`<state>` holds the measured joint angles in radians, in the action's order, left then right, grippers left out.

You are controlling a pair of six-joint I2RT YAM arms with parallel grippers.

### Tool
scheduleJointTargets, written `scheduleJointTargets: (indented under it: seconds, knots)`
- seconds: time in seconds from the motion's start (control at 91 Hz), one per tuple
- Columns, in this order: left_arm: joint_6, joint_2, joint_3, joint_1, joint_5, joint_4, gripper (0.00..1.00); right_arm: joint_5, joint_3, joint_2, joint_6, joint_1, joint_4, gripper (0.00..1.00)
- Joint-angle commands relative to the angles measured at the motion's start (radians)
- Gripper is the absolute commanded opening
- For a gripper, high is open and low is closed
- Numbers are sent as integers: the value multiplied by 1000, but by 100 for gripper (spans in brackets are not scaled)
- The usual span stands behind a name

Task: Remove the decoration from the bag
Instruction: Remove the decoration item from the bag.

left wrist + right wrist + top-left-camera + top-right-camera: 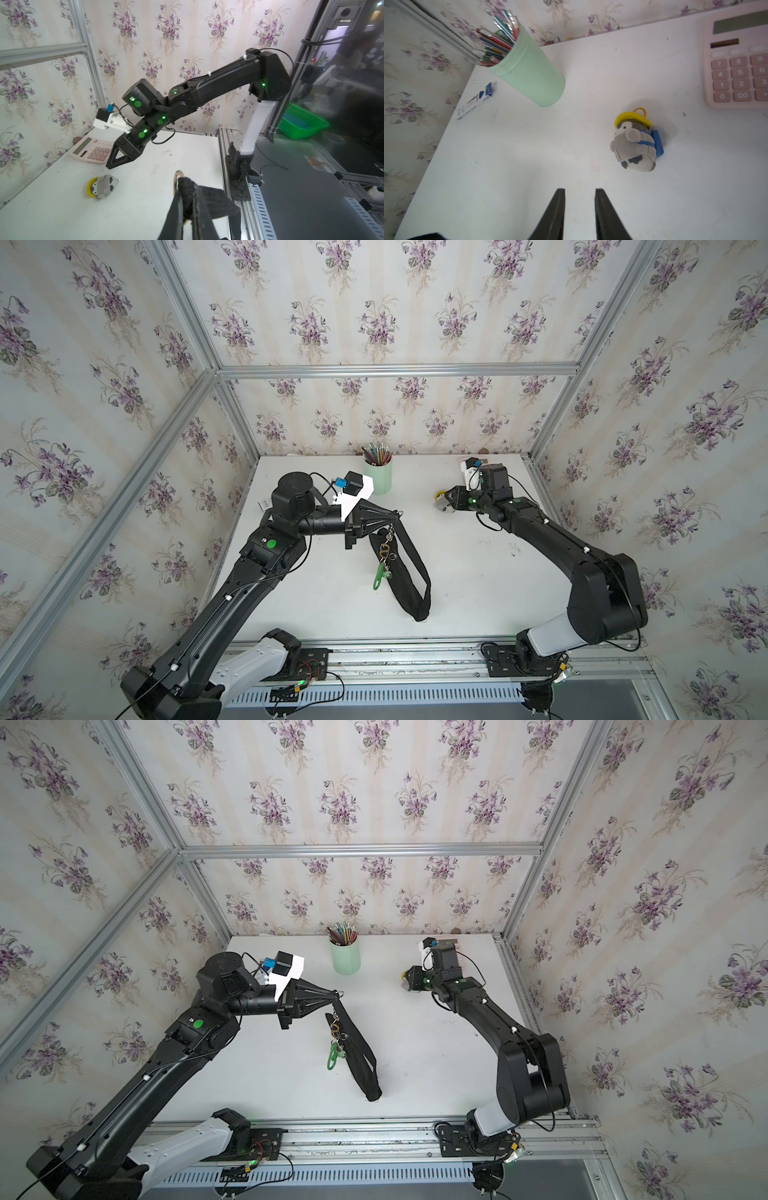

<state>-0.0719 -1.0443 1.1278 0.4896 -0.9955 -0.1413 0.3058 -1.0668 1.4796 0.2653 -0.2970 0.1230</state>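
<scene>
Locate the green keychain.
In both top views the keychain hangs against the bag at the middle of the table, just below the left gripper gripping the bag's top end.

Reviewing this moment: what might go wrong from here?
1. The left tool pinches only the top end of the bag; the hanging bag may slip or swing when the keychain is tugged.
2. The right tool, open and empty, is near the plush toy, far from the keychain; it may grab the wrong charm.
</scene>
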Motion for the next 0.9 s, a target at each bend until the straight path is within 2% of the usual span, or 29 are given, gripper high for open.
scheduleJointTargets:
  seconds: [0.0,0.209,0.374,0.747,0.89]
  knots:
    - [59,0,7,0,101,87,0,159,41,-101,-31,-5,-132,32]
    - [126,-15,16,7,182,157,0,370,134,-305,-28,-42,-318,39]
    - [173,-36,55,38,312,143,0,464,160,-382,-1,-98,-422,51]
    - [230,-66,123,118,477,104,0,510,102,-320,12,-218,-516,63]
    - [261,-66,122,126,471,122,0,510,100,-293,-17,-234,-505,67]
